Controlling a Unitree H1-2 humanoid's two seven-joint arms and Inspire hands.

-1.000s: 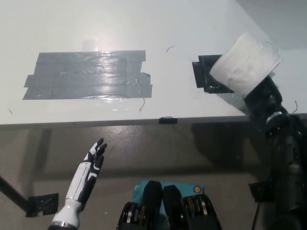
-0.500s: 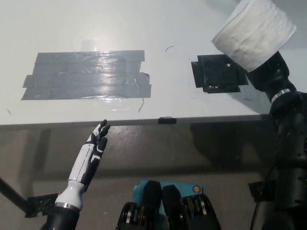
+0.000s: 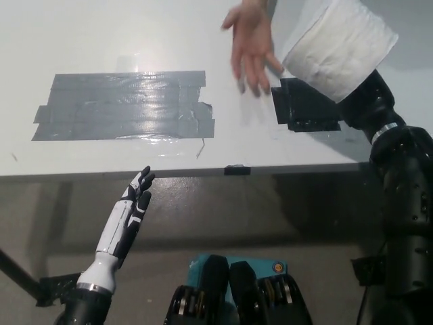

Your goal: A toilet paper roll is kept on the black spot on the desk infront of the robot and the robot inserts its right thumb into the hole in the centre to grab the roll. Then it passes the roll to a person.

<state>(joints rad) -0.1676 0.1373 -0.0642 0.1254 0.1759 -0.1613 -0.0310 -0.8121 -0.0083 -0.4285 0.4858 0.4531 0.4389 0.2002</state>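
Nearest, the white left hand [image 3: 130, 213] rests below the desk edge [image 3: 135, 175], fingers straight and close together, holding nothing, much as before. Farther right, the black spot [image 3: 304, 108] lies bare. Above it, the right hand [image 3: 362, 101] holds the toilet paper roll [image 3: 338, 46] aloft, fingers hidden behind it. A person's hand [image 3: 250, 47] has newly reached in at the far side, palm open beside the roll; the handover looks imminent.

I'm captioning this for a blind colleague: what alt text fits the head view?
The robot's black right hand holds a toilet paper roll above the black spot on the white desk, beside a person's open hand reaching in. The white left hand rests open below the desk edge, near grey tape.
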